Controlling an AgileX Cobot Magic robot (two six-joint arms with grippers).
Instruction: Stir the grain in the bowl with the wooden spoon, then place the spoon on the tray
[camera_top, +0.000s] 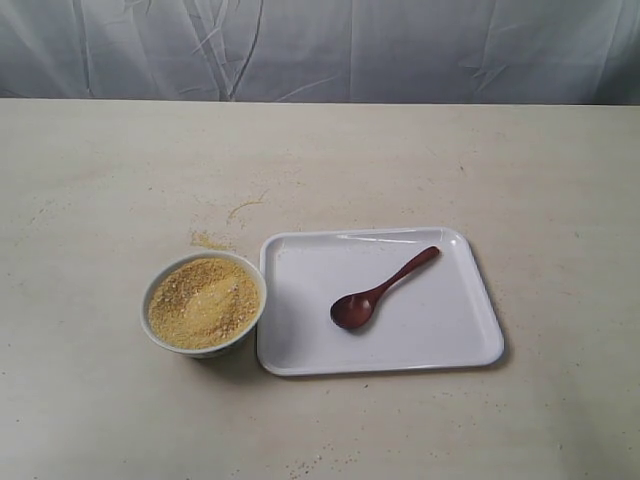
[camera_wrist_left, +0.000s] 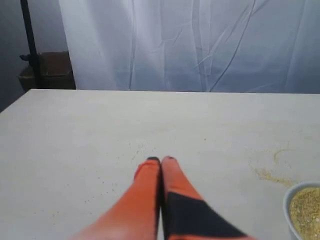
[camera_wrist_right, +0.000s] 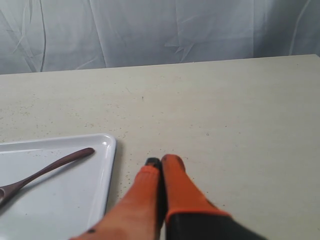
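Note:
The white bowl (camera_top: 203, 303) stands on the table just left of the tray, filled with yellow grain (camera_top: 205, 302). The dark wooden spoon (camera_top: 380, 291) lies on the white tray (camera_top: 440, 335), its oval end toward the bowl and its handle pointing to the far right. Neither gripper shows in the exterior view. In the left wrist view my left gripper (camera_wrist_left: 160, 160) is shut and empty over bare table, with the bowl's rim (camera_wrist_left: 289, 205) at the frame's edge. In the right wrist view my right gripper (camera_wrist_right: 161, 161) is shut and empty beside the tray's corner (camera_wrist_right: 107, 150); the spoon's handle (camera_wrist_right: 55, 165) shows there.
Spilled grain (camera_top: 212, 240) lies scattered on the table behind the bowl, with a thin streak (camera_top: 245, 205) farther back. A grey cloth backdrop (camera_top: 320, 45) hangs behind the table's far edge. A dark pole and box (camera_wrist_left: 45, 70) stand off the table's corner.

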